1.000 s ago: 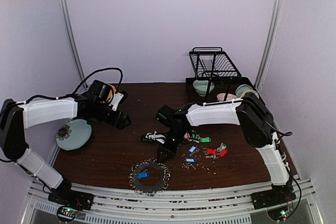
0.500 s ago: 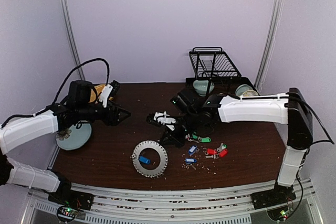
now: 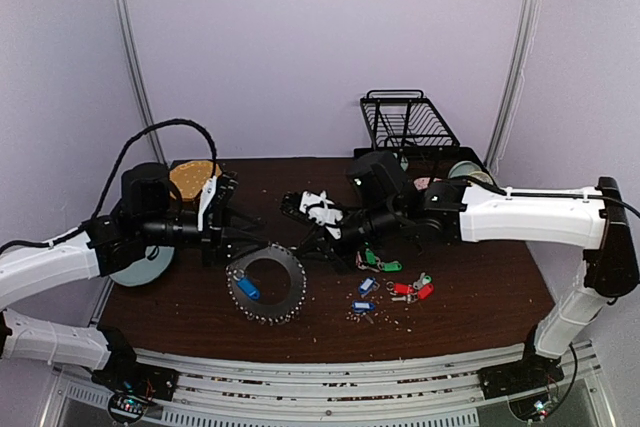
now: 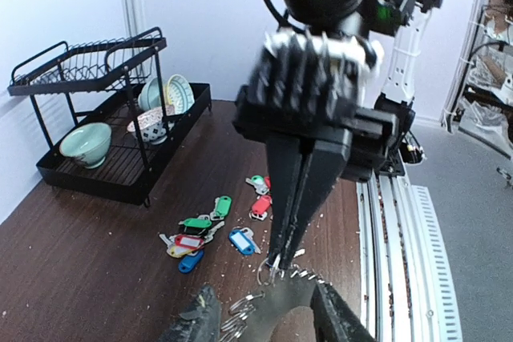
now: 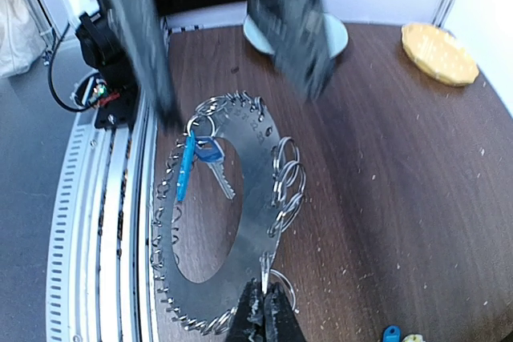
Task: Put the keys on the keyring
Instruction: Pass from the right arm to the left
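Keyring: the keyring [image 3: 291, 282] is a flat silver loop edged all round with small split rings. It sits at the near middle of the table [image 3: 200, 307], between the two arms.
Key on the ring: one key with a blue tag [image 5: 186, 167] hangs from a split ring on the rim and lies across the loop's opening.
Loose keys: the loose keys [image 3: 388, 285] lie in a small scatter on the table to the right of the keyring, apart from it. Their tags are green, red, blue and yellow.
Right gripper: the right gripper [image 5: 260, 294] has its jaws pinched tight on one small split ring at the keyring's edge.
Left gripper: the left gripper [image 4: 263, 295] has its jaws partly apart, one finger on each side of the opposite rim. Whether they touch the metal cannot be told.
Plate: a pale blue-grey plate [image 3: 150, 267] lies at the left edge, partly under the left arm.
Yellow disc: a yellow disc [image 3: 193, 175] lies in the far left corner.
Dish rack: a black wire dish rack [image 3: 405, 122] stands at the far right, with bowls [image 4: 84, 140] on its lower tier.
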Robot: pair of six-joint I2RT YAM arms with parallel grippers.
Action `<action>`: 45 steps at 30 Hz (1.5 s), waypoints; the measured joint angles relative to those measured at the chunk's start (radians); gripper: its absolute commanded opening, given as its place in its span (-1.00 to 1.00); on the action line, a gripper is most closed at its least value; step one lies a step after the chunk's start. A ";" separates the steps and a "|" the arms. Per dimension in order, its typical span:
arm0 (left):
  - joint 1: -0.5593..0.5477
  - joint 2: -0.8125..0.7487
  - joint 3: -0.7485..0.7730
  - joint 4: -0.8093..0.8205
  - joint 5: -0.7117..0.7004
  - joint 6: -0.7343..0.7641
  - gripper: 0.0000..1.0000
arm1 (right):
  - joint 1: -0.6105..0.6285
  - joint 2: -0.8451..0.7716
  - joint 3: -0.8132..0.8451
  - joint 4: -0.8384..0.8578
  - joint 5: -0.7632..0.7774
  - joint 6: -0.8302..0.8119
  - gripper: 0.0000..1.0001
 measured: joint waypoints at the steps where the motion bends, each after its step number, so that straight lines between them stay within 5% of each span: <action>1: -0.017 -0.001 0.000 -0.008 -0.007 0.028 -0.12 | 0.003 -0.011 -0.001 0.010 0.000 0.000 -1.00; 5: -0.112 -0.004 0.001 -0.082 -0.108 0.174 -0.17 | 0.008 -0.031 -0.001 0.039 -0.005 0.000 -1.00; 10: -0.169 -0.005 0.023 -0.177 -0.199 0.280 -0.48 | 0.021 -0.038 -0.018 0.043 0.016 -0.006 -1.00; 17: -0.257 0.021 0.118 -0.229 -0.383 0.352 -0.45 | 0.066 -0.104 -0.071 0.064 0.079 -0.031 -1.00; 32: -0.307 0.075 0.142 -0.197 -0.483 0.382 -0.50 | 0.108 -0.158 -0.151 0.172 0.184 -0.057 -1.00; 39: -0.314 0.074 0.142 -0.180 -0.472 0.397 -1.00 | 0.119 -0.158 -0.154 0.200 0.214 -0.089 -1.00; 42: -0.316 0.075 0.141 -0.186 -0.470 0.404 -1.00 | 0.119 -0.158 -0.154 0.201 0.219 -0.099 -1.00; 45: -0.317 0.072 0.135 -0.179 -0.473 0.405 -0.73 | 0.119 -0.158 -0.154 0.202 0.221 -0.104 -1.00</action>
